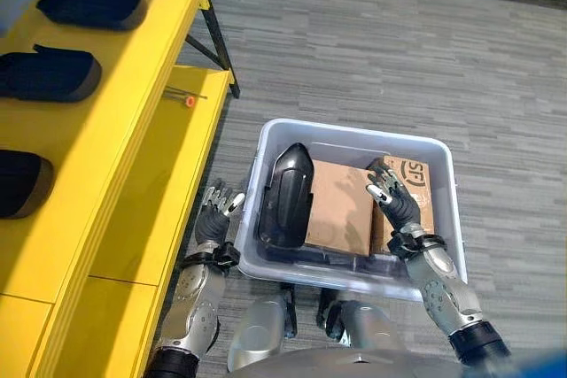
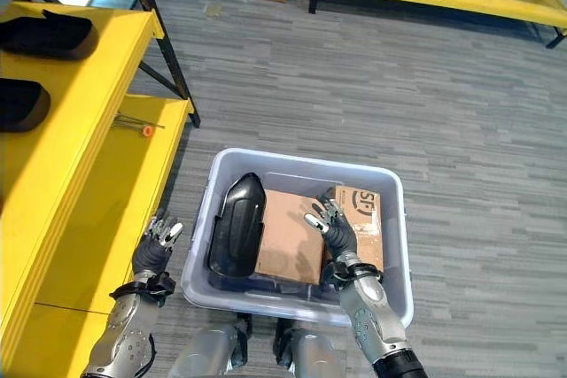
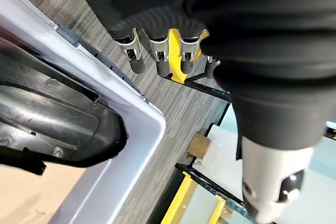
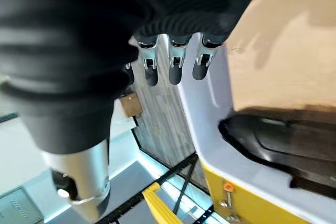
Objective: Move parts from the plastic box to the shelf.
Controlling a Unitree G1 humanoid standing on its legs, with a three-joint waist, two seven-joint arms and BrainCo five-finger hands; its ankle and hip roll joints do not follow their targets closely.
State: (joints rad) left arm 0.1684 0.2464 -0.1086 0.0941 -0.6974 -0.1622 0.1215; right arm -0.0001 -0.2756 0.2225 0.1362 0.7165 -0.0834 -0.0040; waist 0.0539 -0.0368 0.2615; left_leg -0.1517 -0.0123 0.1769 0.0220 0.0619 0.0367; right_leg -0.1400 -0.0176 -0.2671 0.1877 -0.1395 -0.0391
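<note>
Black moulded plastic part lies at nine o'clock inside the grey plastic box; both loosely spread, empty hands, left hand outside and right hand over cardboard, should flank it before lifting toward the yellow shelf.

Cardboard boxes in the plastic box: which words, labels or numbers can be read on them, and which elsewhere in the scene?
Cardboard box beside the right hand: a dark printed mark, too blurred to read.
Black part, plastic box, shelf: no text visible.
</note>
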